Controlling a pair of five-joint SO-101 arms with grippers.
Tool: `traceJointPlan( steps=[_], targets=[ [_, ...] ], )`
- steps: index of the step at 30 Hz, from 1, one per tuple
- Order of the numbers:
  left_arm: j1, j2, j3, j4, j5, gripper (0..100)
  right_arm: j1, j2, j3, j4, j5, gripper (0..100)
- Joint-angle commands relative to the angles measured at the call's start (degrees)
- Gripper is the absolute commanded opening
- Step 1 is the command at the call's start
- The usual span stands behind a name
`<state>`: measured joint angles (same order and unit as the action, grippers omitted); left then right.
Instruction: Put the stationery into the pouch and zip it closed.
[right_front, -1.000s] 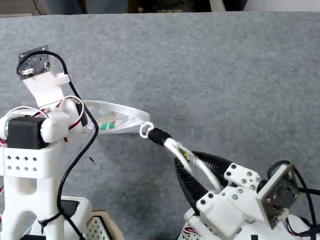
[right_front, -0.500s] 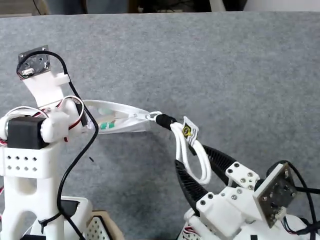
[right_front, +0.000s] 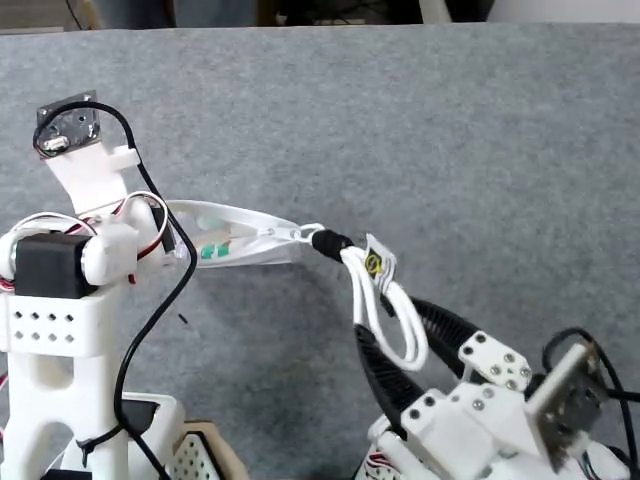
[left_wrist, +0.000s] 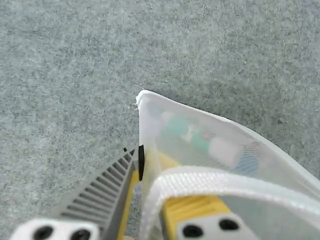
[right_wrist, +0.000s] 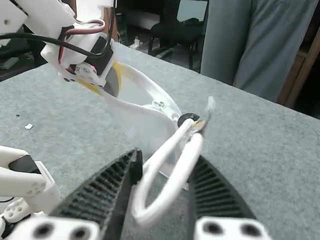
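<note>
My right gripper (right_wrist: 167, 159) stands spread, two black ribbed jaws either side of the white cord loop (right_wrist: 165, 175) at the pouch's zip end; the one translucent pouch (left_wrist: 280, 167), stationery (left_wrist: 220, 150) inside, is pinched at its other end by my left gripper (left_wrist: 142, 172); grey felt table (right_front: 450, 130) beneath the pouch.

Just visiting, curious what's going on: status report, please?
Left gripper shut on pouch. Right gripper open around white cord loop. Stationery inside pouch.

Right end effector (right_wrist: 166, 156) straddles cord loop (right_wrist: 194, 150) on pouch (right_wrist: 145, 117), jaws apart.
</note>
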<state>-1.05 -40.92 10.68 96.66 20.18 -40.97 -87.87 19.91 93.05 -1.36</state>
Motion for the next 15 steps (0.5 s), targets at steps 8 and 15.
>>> traceJointPlan(
  steps=[8, 15],
  targets=[
    [0.04, -1.14, -2.24, -0.88, 0.26, 3, 0.7, -1.27, -1.36, -1.14, 0.44, 1.2],
    [0.04, -1.14, -2.24, -0.88, 0.18, 3, 0.7, -1.1, -1.36, -2.02, 1.14, 1.2]
  ],
)
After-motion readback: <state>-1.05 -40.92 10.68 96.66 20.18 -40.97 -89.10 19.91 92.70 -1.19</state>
